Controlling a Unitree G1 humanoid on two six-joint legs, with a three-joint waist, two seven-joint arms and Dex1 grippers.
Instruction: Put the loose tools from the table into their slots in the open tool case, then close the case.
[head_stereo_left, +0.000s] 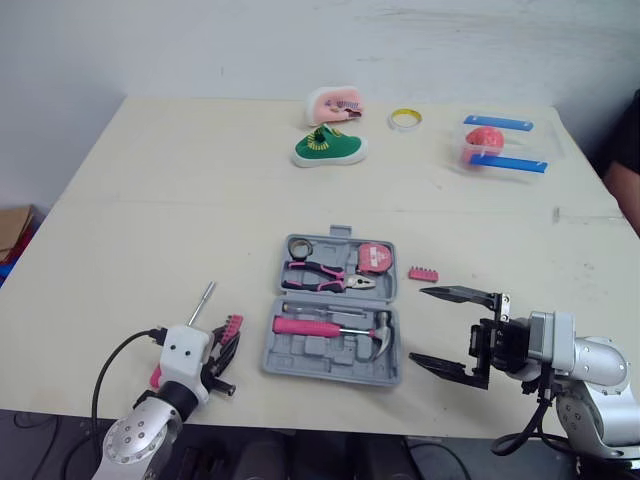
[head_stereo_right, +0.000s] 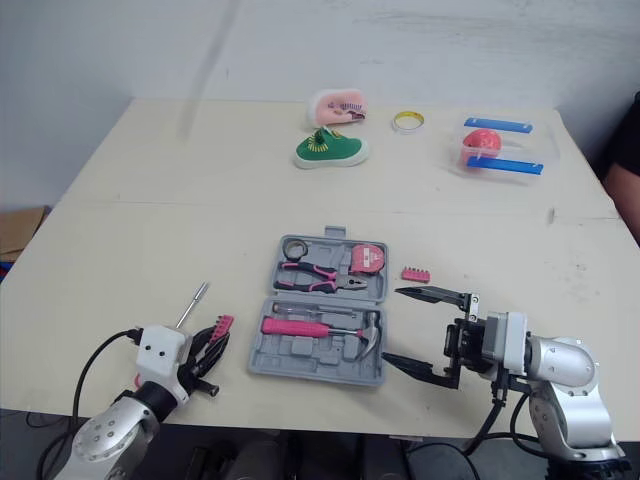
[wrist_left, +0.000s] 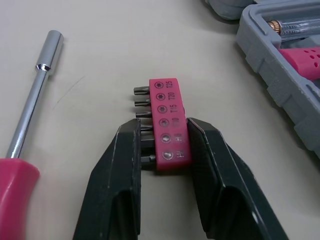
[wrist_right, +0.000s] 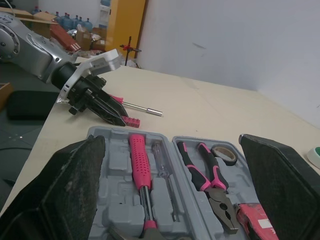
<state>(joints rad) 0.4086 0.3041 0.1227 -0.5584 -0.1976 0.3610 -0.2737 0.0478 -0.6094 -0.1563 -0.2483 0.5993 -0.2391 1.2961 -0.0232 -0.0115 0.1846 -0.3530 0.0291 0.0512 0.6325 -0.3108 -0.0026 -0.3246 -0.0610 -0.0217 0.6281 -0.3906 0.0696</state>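
Note:
An open grey tool case (head_stereo_left: 281, 358) lies at the table's front middle, holding a pink hammer (head_stereo_left: 330, 327), pink pliers (head_stereo_left: 325, 277), a tape measure (head_stereo_left: 374, 258) and a tape roll (head_stereo_left: 298, 246). To its left, my left gripper (head_stereo_left: 224, 347) is shut on a pink bit holder (wrist_left: 169, 125) that rests low on the table. Beside it lies a screwdriver (wrist_left: 31, 97) with a pink handle and a silver shaft. A second pink bit holder (head_stereo_left: 424, 272) sits right of the case. My right gripper (head_stereo_left: 446, 326) hovers open just right of the case, with nothing between its fingers.
At the back of the table are a green shoe (head_stereo_left: 330, 148), a pink object (head_stereo_left: 335, 103), a yellow tape ring (head_stereo_left: 405, 119) and a clear box with blue bars (head_stereo_left: 500, 145). A person's arm (head_stereo_left: 626, 165) shows at the right edge. The table's front edge runs close under both grippers.

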